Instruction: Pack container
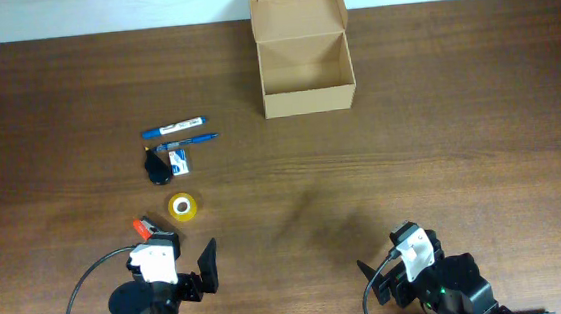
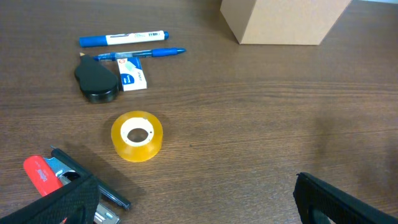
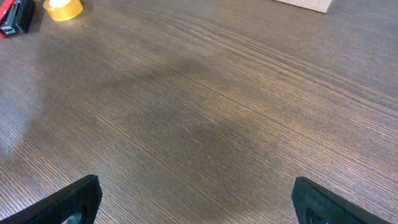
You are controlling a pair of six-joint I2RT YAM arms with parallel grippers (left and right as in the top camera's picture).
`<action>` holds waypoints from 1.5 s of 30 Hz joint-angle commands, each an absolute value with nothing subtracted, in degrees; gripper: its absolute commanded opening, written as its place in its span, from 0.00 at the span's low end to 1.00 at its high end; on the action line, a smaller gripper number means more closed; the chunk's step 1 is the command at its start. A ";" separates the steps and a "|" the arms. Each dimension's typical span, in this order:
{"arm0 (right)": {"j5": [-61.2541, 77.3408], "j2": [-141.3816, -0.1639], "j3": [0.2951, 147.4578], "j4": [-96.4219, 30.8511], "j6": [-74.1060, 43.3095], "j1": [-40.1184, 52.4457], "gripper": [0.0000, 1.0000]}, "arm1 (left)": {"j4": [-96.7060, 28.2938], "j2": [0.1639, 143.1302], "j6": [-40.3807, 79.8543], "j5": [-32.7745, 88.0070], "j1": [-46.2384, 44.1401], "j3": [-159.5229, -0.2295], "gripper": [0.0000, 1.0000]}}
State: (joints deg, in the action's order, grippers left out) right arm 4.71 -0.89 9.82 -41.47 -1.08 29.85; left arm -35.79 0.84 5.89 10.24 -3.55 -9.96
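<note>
The container (image 1: 306, 97) is a tan cardboard box at the back centre, open and empty, with its flap lid standing up behind it. Its lower front edge shows in the left wrist view (image 2: 283, 22). To its left lie a blue marker (image 1: 175, 126), a blue pen (image 1: 187, 141), a black object (image 1: 157, 167), a small white-and-blue item (image 1: 180, 162) and a yellow tape roll (image 1: 183, 206). My left gripper (image 2: 193, 208) is open and empty, just short of the tape roll (image 2: 137, 135). My right gripper (image 3: 196, 202) is open and empty over bare wood at the front right.
A red-and-black tool (image 2: 43, 174) lies by my left gripper's left finger and also shows in the overhead view (image 1: 142, 228). The table (image 1: 460, 143) is dark wood. A white wall edge runs along the back.
</note>
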 commanded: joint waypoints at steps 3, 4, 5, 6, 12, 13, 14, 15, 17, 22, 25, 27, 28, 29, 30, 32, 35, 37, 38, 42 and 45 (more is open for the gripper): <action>3.79 -0.14 9.30 -41.28 -1.13 30.48 0.99 | -35.73 0.30 6.42 10.13 -3.20 -9.65 1.00; 3.81 -0.14 9.30 -41.28 -1.13 30.46 0.99 | -35.73 0.30 6.39 10.13 -3.20 -9.65 1.00; 3.81 -0.14 9.30 -41.28 -1.13 30.48 0.99 | -35.73 0.30 6.42 10.13 -3.20 -9.65 1.00; 3.81 -0.14 9.30 -41.28 -1.13 30.46 0.99 | -35.73 0.30 6.42 10.13 -3.20 -9.65 1.00; 3.79 -0.14 9.30 -41.28 -1.13 30.48 0.99 | -35.73 0.30 6.42 10.13 -3.20 -9.65 0.99; 3.81 -0.14 9.30 -41.28 -1.13 30.46 0.99 | -35.73 0.30 6.42 10.13 -3.20 -9.65 1.00; 3.79 -0.14 9.30 -41.28 -1.13 30.46 0.99 | -35.73 0.30 6.42 10.13 -3.20 -9.65 0.99; 3.81 -0.14 9.30 -41.28 -1.13 30.48 0.99 | -35.73 0.30 6.42 10.13 -3.20 -9.65 0.99; 3.81 -0.14 9.30 -41.28 -1.13 30.48 0.99 | -35.73 0.30 6.42 10.13 -3.20 -9.65 1.00; 3.79 -0.14 9.30 -41.28 -1.13 30.46 0.99 | -35.73 0.30 6.42 10.13 -3.20 -9.65 0.99; 3.81 -0.14 9.30 -41.28 -1.13 30.46 0.99 | -35.73 0.30 6.39 10.13 -3.20 -9.65 1.00; 3.81 -0.14 9.30 -41.28 -1.13 30.46 0.99 | -35.73 0.30 6.42 10.13 -3.20 -9.65 1.00; 3.81 -0.14 9.30 -41.28 -1.13 30.46 0.99 | -35.73 0.30 6.42 10.13 -3.20 -9.65 0.99; 3.81 -0.14 9.30 -41.28 -1.13 30.46 0.99 | -35.73 0.30 6.42 10.13 -3.20 -9.65 1.00; 3.81 -0.14 9.30 -41.28 -1.13 30.46 0.99 | -35.73 0.30 6.42 10.13 -3.20 -9.65 1.00; 3.81 -0.14 9.30 -41.28 -1.13 30.46 0.99 | -35.73 0.30 6.42 10.13 -3.20 -9.65 1.00; 3.81 -0.14 9.30 -41.28 -1.13 30.48 0.99 | -35.73 0.30 6.42 10.13 -3.20 -9.65 0.99; 3.81 -0.14 9.30 -41.28 -1.13 30.46 0.99 | -35.75 0.30 6.42 10.13 -3.20 -9.65 1.00; 3.81 -0.14 9.30 -41.28 -1.13 30.46 0.99 | -35.73 0.30 6.42 10.13 -3.20 -9.65 1.00; 3.77 -0.14 9.30 -41.28 -0.86 30.46 0.99 | -35.73 0.30 6.42 10.13 -3.20 -9.65 1.00; 3.79 -0.14 9.30 -39.77 -0.93 30.46 0.99 | -35.73 0.30 6.42 10.13 -3.20 -9.65 1.00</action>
